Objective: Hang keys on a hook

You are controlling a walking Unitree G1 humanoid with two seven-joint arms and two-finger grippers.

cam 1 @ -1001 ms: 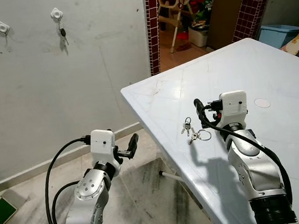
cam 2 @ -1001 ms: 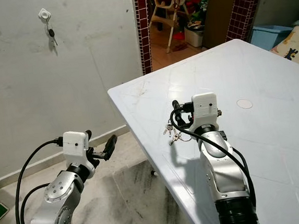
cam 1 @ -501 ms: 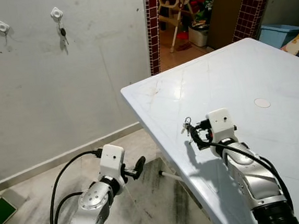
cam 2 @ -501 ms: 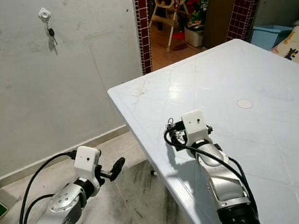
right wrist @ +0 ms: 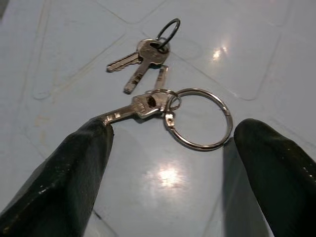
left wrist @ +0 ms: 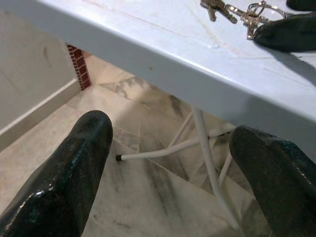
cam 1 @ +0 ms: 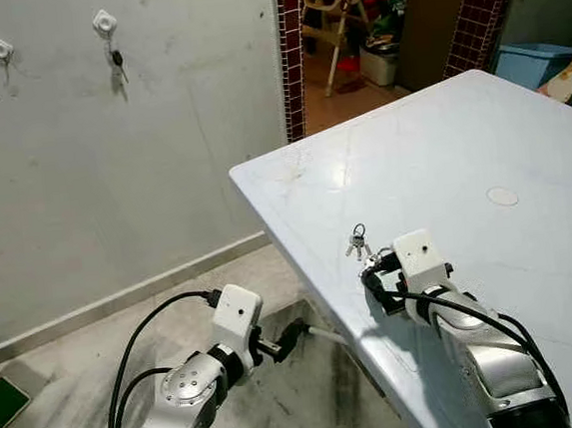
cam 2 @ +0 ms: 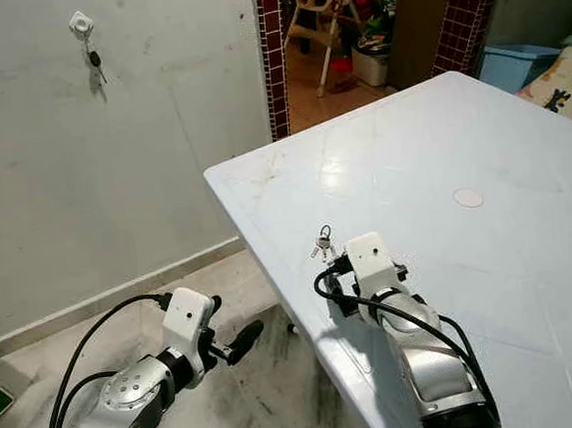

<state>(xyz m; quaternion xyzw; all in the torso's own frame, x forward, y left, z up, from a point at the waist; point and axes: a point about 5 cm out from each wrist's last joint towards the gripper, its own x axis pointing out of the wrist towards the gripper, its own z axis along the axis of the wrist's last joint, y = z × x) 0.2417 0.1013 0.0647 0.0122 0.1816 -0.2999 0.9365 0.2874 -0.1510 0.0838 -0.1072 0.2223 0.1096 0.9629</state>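
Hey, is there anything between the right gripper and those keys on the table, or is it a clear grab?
Nothing visible stands in the way. The right gripper is open, its fingers straddling the keys, which lie flat on the white table near its edge. One finger sits right at a key's tip.

Your two head views look forward and down from above, sharing the white surface [cam 1: 441, 150] at right and the wall at upper left. Your right wrist view sits very close over the keys [right wrist: 158, 94] on it. Your left wrist view looks across its edge, catching those same keys at upper right.
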